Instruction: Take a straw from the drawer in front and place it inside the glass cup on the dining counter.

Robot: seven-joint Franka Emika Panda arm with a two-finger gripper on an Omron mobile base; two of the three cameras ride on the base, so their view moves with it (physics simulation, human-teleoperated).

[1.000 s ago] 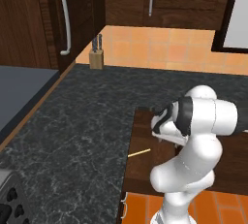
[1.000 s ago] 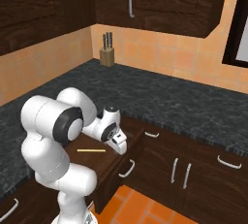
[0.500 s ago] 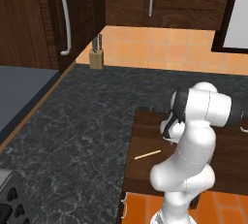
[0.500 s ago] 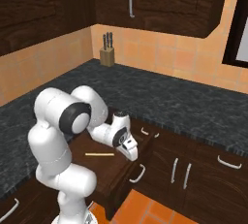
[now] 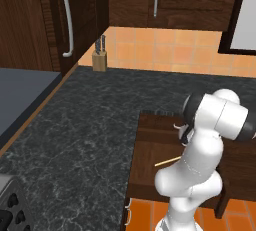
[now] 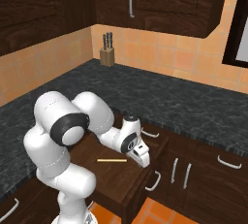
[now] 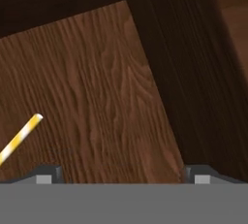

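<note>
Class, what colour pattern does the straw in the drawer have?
The straw is striped yellow and white, clearest in the hand view.

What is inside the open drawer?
One straw lies flat on the drawer floor, with the pincer just beside it. The robot's arm covers part of the drawer, so that part can't be checked.

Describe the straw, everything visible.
The straw is a thin straight stick, yellow-tan in the base views; the hand view shows yellow and white bands and a pale end. It lies flat on the wooden floor of the open drawer, touching nothing else. The gripper hovers beside one end, fingers spread wide, not holding it.
</note>
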